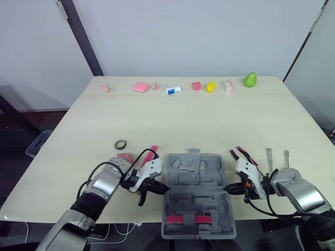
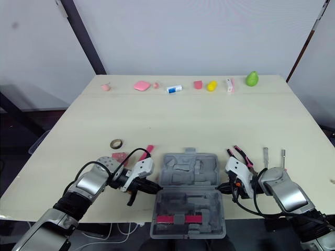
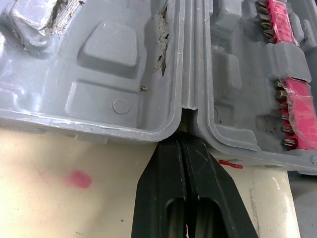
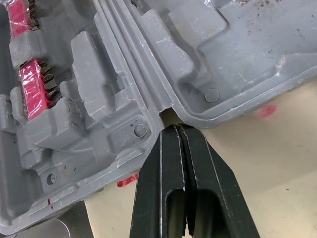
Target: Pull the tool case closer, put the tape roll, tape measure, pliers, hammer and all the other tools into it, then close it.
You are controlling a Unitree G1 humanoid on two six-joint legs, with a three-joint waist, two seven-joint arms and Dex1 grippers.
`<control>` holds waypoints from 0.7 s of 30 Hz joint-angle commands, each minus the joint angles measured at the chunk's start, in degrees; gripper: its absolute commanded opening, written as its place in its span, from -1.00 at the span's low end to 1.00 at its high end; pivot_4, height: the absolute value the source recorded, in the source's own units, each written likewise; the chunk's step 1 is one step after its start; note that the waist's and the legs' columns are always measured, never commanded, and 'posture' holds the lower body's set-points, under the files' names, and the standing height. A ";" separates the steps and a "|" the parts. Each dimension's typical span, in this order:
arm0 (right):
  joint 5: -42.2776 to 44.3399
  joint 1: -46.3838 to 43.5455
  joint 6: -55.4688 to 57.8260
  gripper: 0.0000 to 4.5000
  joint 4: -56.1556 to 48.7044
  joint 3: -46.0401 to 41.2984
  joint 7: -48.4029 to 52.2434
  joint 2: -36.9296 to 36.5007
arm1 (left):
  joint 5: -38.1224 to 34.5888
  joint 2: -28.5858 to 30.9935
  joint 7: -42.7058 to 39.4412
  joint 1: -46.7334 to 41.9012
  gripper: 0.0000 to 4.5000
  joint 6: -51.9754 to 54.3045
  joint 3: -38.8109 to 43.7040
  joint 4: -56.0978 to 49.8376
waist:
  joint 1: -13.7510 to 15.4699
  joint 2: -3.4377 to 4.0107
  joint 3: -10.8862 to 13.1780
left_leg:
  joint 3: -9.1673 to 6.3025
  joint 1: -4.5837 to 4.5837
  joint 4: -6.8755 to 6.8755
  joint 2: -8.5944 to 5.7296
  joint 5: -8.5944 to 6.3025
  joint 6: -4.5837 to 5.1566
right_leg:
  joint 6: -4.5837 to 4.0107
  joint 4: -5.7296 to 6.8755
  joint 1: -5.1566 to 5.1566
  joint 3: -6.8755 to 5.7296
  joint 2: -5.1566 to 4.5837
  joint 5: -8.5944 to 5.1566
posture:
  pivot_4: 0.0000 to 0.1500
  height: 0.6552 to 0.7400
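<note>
The grey tool case (image 1: 196, 172) lies open at the table's near edge, its near half hanging past the edge and holding a red bit strip (image 1: 192, 218). My left gripper (image 1: 162, 186) is shut, its tips pressed against the hinge notch (image 3: 187, 106) on the case's left side. My right gripper (image 1: 229, 188) is also shut, its tips at the hinge on the right side (image 4: 166, 113). A tape roll (image 1: 121, 143) and a pink-handled tool (image 1: 150, 154) lie left of the case. Red-and-black pliers (image 1: 242, 155) and two metal tools (image 1: 269, 157) lie to its right.
A grey round item (image 1: 118, 163) and a pink piece (image 1: 125, 156) sit by my left arm. Along the table's far edge stands a row of small things: pink shapes (image 1: 140, 87), a blue-white tube (image 1: 173, 90), a yellow piece (image 1: 210, 87), a green pear (image 1: 250, 79).
</note>
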 commanded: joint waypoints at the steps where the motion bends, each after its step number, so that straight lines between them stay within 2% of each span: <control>1: 1.57 0.08 -0.59 -0.99 -1.75 0.72 -0.10 0.65 | 1.22 0.43 -0.66 0.98 -0.97 0.07 -1.79 0.40 | 0.00 0.00 0.00 | 0.00 0.00 0.00 0.00 0.00 0.00 | 0.00 0.00 0.00 0.00 0.00 0.00 | 1.00 1.00; 11: 0.25 0.76 -2.10 -0.99 0.01 0.30 -1.57 -0.61 | 1.25 0.93 -1.21 0.58 -0.97 -0.21 -1.77 0.99 | 0.04 0.00 0.00 | 0.00 0.00 0.06 0.00 0.00 0.00 | 0.00 0.02 0.01 0.00 0.00 0.00 | 1.00 1.00; 21: 2.31 3.51 -3.83 -0.99 0.37 -4.26 -1.86 -3.95 | 0.88 1.07 -0.23 -0.04 -0.97 -1.13 -0.57 2.10 | 0.08 0.00 0.00 | 0.00 -0.01 0.08 0.00 0.00 0.00 | 0.01 0.02 0.01 0.00 0.00 0.00 | 1.00 1.00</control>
